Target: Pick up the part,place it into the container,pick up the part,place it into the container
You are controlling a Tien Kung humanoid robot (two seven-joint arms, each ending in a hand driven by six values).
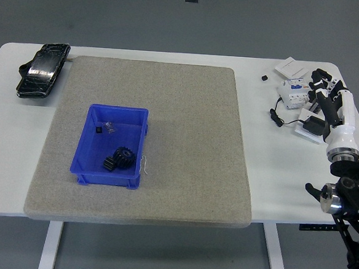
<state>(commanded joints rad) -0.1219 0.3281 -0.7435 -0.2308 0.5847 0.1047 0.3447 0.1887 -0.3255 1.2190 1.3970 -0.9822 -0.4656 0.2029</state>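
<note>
No readable text, label, brand, number or sign anywhere.

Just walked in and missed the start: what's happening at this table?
The robot's right hand is over the parts at the table's far right corner, next to a white block; whether it grips anything cannot be told. The blue container on the grey mat already holds a black gear. The left arm is out of view.

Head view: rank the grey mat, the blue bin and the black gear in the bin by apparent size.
1. Grey mat, by far the largest.
2. Blue bin.
3. Black gear, smallest, lying inside the bin.
</note>
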